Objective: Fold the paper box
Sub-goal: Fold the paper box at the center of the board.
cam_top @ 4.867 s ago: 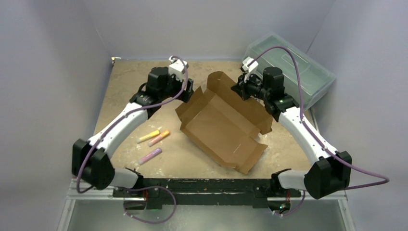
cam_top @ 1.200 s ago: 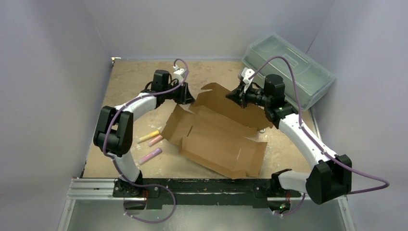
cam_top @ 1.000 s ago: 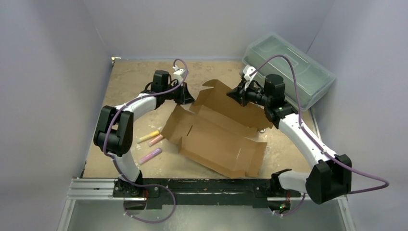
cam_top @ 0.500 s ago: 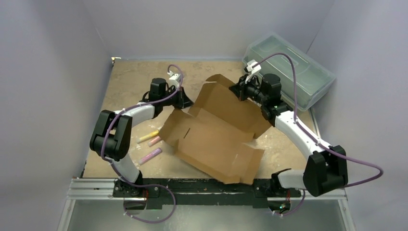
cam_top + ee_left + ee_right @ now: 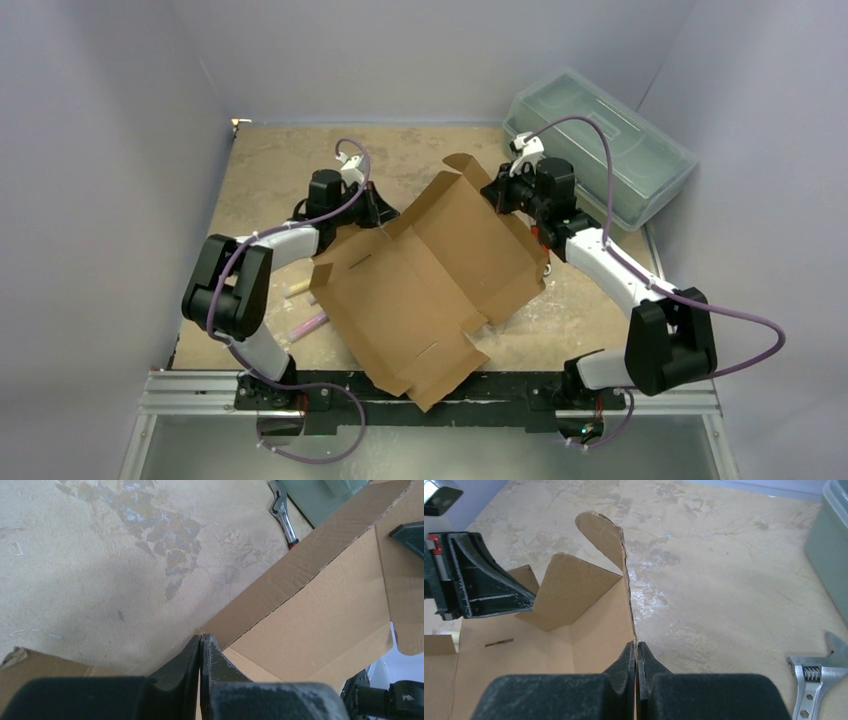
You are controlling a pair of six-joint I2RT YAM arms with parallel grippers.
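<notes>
The paper box [image 5: 420,285] is a brown cardboard sheet with flaps, held tilted above the table between both arms, its near end over the front rail. My left gripper [image 5: 377,212] is shut on a corner of its far left edge. In the left wrist view the fingertips [image 5: 201,639] pinch that cardboard [image 5: 320,600]. My right gripper [image 5: 497,195] is shut on the far right edge. In the right wrist view the cardboard edge [image 5: 626,580] runs straight into the closed gripper [image 5: 635,646], and the box interior [image 5: 549,630] lies to its left.
A translucent grey-green toolbox [image 5: 600,145] stands at the back right. A metal wrench [image 5: 811,680] lies on the table beside it. Coloured markers [image 5: 308,325] lie at the left, partly hidden under the box. Purple walls close in the sides and back.
The box, already held up and tilted, has been lowered and swung toward the front, its near end now over the front rail. Both arms moved lower, and the left gripper has closed.
</notes>
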